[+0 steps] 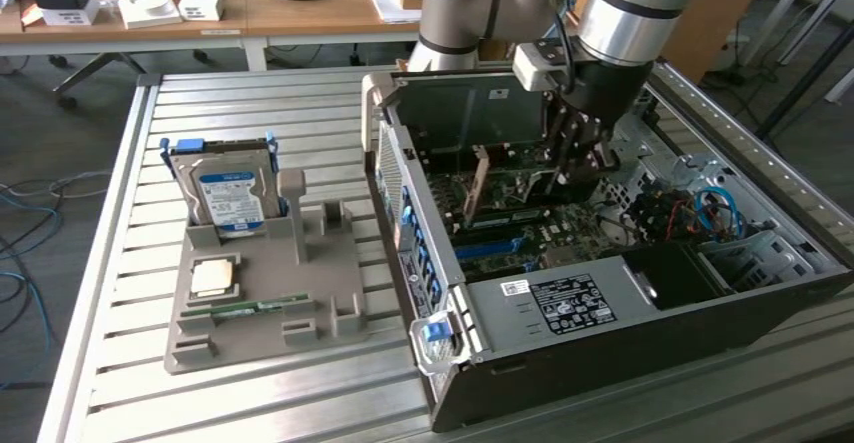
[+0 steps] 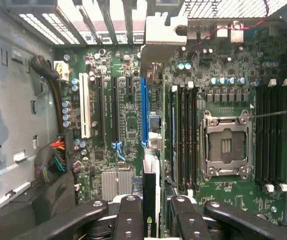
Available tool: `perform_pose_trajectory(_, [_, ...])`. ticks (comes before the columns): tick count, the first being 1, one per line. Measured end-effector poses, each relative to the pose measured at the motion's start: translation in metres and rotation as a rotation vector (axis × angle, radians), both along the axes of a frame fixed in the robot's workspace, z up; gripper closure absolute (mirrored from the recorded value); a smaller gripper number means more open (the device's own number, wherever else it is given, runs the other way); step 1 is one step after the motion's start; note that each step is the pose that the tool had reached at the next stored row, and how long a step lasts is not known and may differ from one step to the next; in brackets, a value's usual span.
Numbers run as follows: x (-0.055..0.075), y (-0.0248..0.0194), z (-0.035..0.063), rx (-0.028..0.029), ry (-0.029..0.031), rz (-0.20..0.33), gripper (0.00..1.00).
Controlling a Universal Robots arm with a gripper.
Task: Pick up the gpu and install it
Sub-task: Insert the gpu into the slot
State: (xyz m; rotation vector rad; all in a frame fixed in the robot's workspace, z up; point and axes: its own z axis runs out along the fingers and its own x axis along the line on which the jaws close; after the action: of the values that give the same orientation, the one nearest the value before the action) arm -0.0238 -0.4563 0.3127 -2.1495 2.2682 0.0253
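- gpu (image 2: 151, 185): I held it edge-on, clamped between the gripper (image 2: 156, 215) fingers; pick-up done.
- blue slot (image 2: 144, 105): card hung over it inside the computer case (image 1: 601, 303), exterior view's right, seemingly unseated.

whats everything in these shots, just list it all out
computer case: one, black and grey, side open, on the table, exterior view's right
motherboard: one, green, inside the case
processor socket: one, silver, on the motherboard
fixture tray: one, grey, on the table beside the case, exterior view's left
hard drive: one, silver with blue-white label, upright at the tray's far end
memory stick: one, green, lying in a tray slot
square chip: one, pale, in the tray
table: one, grey metal slats
gpu: one, black, edge-on above the motherboard
arm: one, silver and black, reaching into the case
jaws: black, closed on the gpu
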Motion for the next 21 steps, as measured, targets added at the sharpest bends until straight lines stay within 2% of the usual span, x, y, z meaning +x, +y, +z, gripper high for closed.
perform_pose_trajectory(9, [-0.008,-0.0001,-0.0009,-0.0003,0.0,0.0,0.74])
perform_pose_trajectory(21, [-0.01,0.0,-0.0157,-0.0005,0.0001,0.0,0.74])
